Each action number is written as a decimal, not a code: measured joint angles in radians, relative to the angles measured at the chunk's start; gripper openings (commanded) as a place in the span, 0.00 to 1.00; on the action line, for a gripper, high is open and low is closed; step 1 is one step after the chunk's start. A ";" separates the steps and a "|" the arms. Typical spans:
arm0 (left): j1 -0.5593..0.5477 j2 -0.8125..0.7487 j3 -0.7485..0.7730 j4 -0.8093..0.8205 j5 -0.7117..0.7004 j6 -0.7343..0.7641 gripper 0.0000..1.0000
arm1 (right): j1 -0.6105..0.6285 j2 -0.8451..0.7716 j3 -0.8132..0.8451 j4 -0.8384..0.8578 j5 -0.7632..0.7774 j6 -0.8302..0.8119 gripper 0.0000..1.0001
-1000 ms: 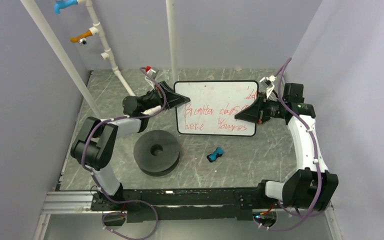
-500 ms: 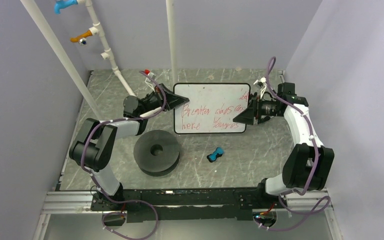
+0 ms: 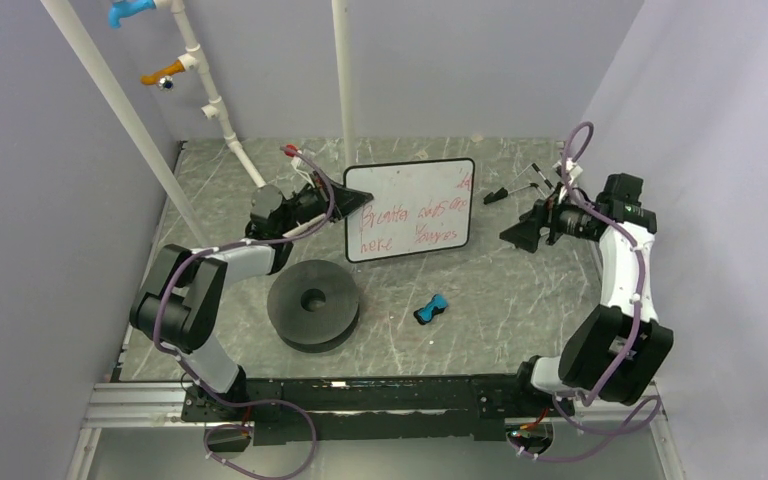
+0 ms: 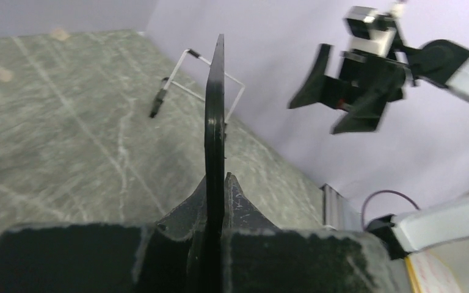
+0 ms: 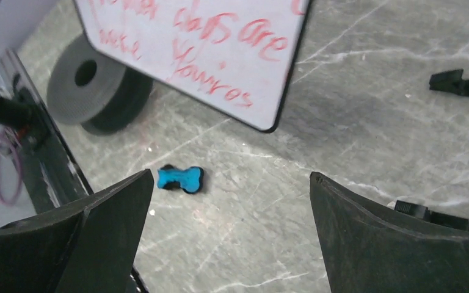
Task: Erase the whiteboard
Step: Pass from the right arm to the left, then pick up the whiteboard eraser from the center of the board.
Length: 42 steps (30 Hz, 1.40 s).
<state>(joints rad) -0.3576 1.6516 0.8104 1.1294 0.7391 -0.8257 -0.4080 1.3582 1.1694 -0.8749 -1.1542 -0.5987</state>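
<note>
The whiteboard (image 3: pixel 410 212) carries red handwriting and is gripped at its left edge by my left gripper (image 3: pixel 346 205), which is shut on it. In the left wrist view the whiteboard (image 4: pixel 215 116) shows edge-on as a thin black line pinched at the left gripper (image 4: pixel 217 186). My right gripper (image 3: pixel 518 233) hangs open to the right of the board, apart from it, with nothing between its fingers. From the right wrist, the whiteboard (image 5: pixel 207 43) lies ahead at upper left, casting a shadow on the table, and the right gripper (image 5: pixel 232 177) is spread wide over bare table.
A small blue-and-black eraser (image 3: pixel 430 308) lies on the grey table in front of the board, also visible as the eraser (image 5: pixel 181 179). A black disc (image 3: pixel 313 303) sits at front left. A black clip with wire (image 3: pixel 512 186) lies behind the right gripper. White pipes (image 3: pixel 343 80) stand at the back.
My right gripper let go of the board's right edge, opened wide and drew back to the right. The board, still in the left gripper, shifted left and tilted.
</note>
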 measured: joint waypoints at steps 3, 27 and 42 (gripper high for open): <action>-0.007 0.000 -0.023 -0.042 -0.053 0.067 0.00 | 0.038 -0.034 -0.003 -0.106 0.002 -0.198 1.00; -0.113 -0.106 -0.104 -0.177 -0.188 0.425 0.00 | 0.896 0.023 -0.434 0.178 0.424 -0.730 0.84; -0.113 -0.124 -0.108 -0.208 -0.195 0.424 0.00 | 0.922 0.141 -0.414 0.278 0.557 -0.665 0.57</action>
<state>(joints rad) -0.4709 1.5280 0.7029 0.9218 0.5442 -0.4015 0.5144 1.4994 0.7559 -0.5972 -0.5976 -1.2636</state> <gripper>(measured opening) 0.070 0.616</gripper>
